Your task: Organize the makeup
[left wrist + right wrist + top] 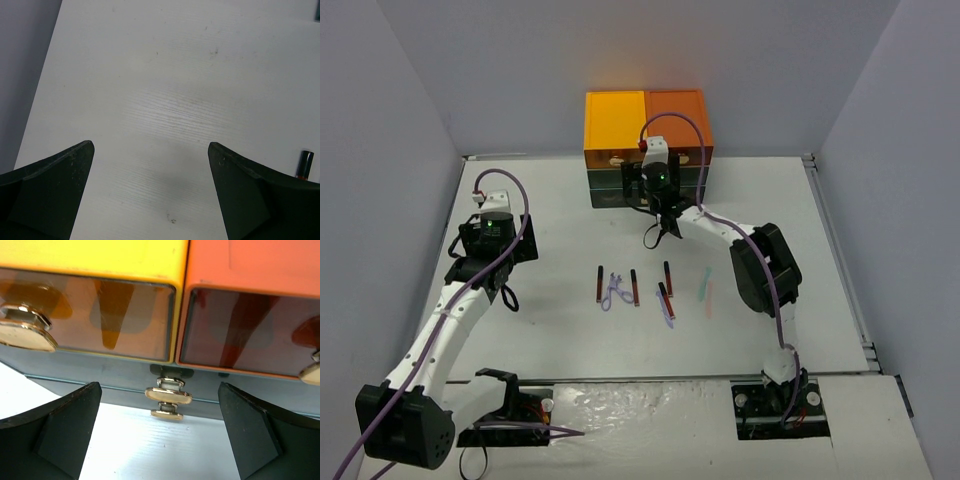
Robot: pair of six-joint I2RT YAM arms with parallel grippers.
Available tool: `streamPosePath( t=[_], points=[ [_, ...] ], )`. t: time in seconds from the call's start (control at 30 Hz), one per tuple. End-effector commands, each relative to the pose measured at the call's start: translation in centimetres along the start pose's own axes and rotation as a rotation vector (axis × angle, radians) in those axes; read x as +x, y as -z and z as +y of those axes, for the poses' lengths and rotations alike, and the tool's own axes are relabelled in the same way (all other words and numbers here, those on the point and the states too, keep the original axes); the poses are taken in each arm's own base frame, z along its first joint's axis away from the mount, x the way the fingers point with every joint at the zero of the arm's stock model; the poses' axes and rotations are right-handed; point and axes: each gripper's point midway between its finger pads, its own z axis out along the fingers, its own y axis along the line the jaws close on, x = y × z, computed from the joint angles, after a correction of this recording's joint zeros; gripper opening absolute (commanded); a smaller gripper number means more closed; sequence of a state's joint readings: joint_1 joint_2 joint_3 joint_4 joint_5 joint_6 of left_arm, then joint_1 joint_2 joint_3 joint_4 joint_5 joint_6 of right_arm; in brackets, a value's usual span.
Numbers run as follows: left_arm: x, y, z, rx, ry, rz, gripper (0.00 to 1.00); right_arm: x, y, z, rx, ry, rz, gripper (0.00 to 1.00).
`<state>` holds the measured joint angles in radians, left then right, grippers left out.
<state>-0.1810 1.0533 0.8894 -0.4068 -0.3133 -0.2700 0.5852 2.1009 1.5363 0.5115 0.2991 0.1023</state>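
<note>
White table boxed in by plain grey walls

A matt white tabletop with fine wood grain (570,200) fills the enclosure. A smooth grey-lilac back wall (640,50), left wall (370,200) and right wall (910,200) rise around it under soft, even light that casts faint shadows. A thin metal rail (840,260) edges the table's right side. Touching the back wall stands a small drawer box (648,120) with yellow and orange translucent fronts over a dark base, and a shiny gold knob (168,396)

To the right of the left gripper (150,145) and behind the right gripper (159,387): four red-black pencils (599,284), one purple curler (615,292), one purple stick (668,314), one mint stick (705,283), one pink stick (709,302). Straight ahead of the right gripper: one drawer box (648,120), two tinted upper drawers (125,315), four gold knobs (168,395)
</note>
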Motion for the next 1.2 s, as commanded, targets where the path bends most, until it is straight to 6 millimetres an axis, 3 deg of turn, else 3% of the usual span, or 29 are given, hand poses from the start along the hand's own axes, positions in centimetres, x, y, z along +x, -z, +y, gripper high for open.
streamPosePath(
  t=[0.0, 0.13, 0.23, 0.47, 0.57, 1.17],
  points=[
    [-2.8, 0.5, 0.1, -0.006, 0.04, -0.08, 0.97, -7.6, 3.8, -1.5, 0.015, -0.048, -0.12, 1.0],
    [-2.9, 0.5, 0.0, -0.001, 0.042, -0.08, 0.97, -9.2, 7.0, -4.2, 0.076, -0.05, -0.085, 1.0],
    [-3.0, 0.6, -0.1, 0.005, 0.043, -0.082, 0.97, -9.7, 8.1, -5.9, 0.075, -0.064, -0.054, 0.99],
    [-3.0, 0.6, -0.1, 0.007, 0.044, -0.082, 0.97, -10.6, 8.1, -9.4, 0.069, -0.101, -0.012, 0.97],
    [-2.9, 0.6, -0.2, 0.009, 0.043, -0.079, 0.97, -10.6, 7.0, -10.5, 0.059, -0.107, 0.011, 0.97],
    [-2.5, 0.1, -0.3, 0.006, 0.035, -0.055, 0.97, -9.7, 3.9, -10.0, 0.026, -0.091, 0.061, 0.88]
  ],
)
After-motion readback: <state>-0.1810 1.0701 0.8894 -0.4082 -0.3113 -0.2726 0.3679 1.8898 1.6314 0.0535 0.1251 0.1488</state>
